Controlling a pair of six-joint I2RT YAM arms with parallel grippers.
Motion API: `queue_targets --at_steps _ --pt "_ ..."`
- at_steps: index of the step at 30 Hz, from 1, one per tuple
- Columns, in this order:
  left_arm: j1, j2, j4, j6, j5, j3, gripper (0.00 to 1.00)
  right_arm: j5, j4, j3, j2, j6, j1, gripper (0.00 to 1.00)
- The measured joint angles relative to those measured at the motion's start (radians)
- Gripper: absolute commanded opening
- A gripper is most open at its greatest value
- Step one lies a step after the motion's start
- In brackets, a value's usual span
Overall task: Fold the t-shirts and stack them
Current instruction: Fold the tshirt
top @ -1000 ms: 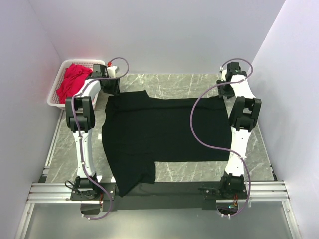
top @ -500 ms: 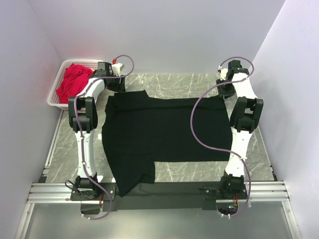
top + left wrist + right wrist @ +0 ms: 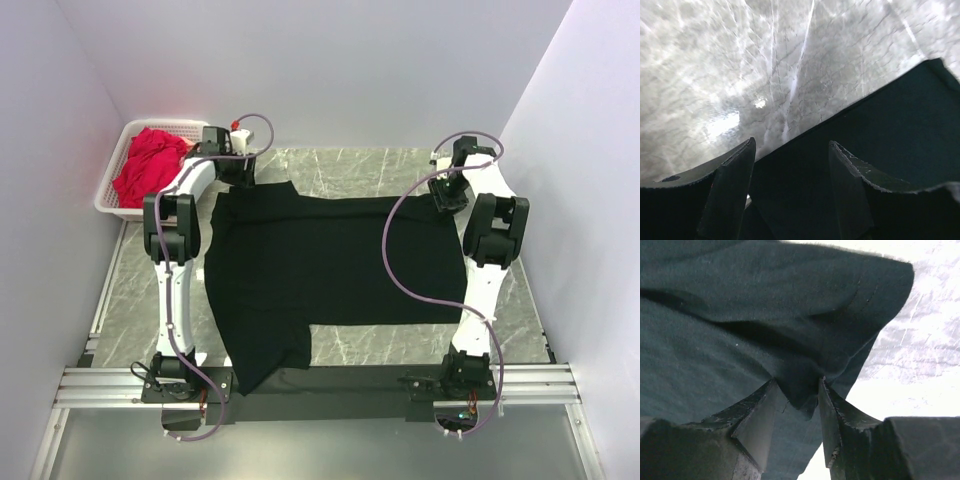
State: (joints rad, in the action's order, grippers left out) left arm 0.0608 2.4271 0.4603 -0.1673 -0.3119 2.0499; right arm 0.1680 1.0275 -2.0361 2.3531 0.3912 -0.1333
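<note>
A large black t-shirt [image 3: 330, 260] lies spread flat on the marble table [image 3: 340, 165], with one sleeve hanging over the near edge. My left gripper [image 3: 237, 172] is at its far left corner. In the left wrist view it [image 3: 792, 145] is open, its fingers straddling the shirt's edge [image 3: 890, 130]. My right gripper [image 3: 447, 197] is at the far right corner. In the right wrist view it [image 3: 797, 382] is part open around a bunched fold of the black shirt [image 3: 740, 300]. Crimson red shirts [image 3: 145, 160] lie crumpled in the basket. A bit of peach-pink cloth shows there too.
A white plastic lattice basket [image 3: 105, 200] stands at the far left, beside the left arm. White walls close in the table on the left, back and right. An aluminium rail [image 3: 320, 385] runs along the near edge, holding both arm bases.
My left gripper has shifted right along the shirt's far edge. My right gripper has come nearer at the shirt's far right corner.
</note>
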Motion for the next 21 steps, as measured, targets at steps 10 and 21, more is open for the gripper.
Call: queue_targets --at_steps 10,21 --pt "0.028 0.008 -0.028 -0.014 0.067 -0.024 0.61 -0.01 -0.001 0.064 -0.082 0.055 0.0 0.51" --pt "0.027 0.007 -0.029 -0.021 0.071 -0.029 0.39 0.009 0.016 0.05 -0.103 0.079 0.002 0.52"
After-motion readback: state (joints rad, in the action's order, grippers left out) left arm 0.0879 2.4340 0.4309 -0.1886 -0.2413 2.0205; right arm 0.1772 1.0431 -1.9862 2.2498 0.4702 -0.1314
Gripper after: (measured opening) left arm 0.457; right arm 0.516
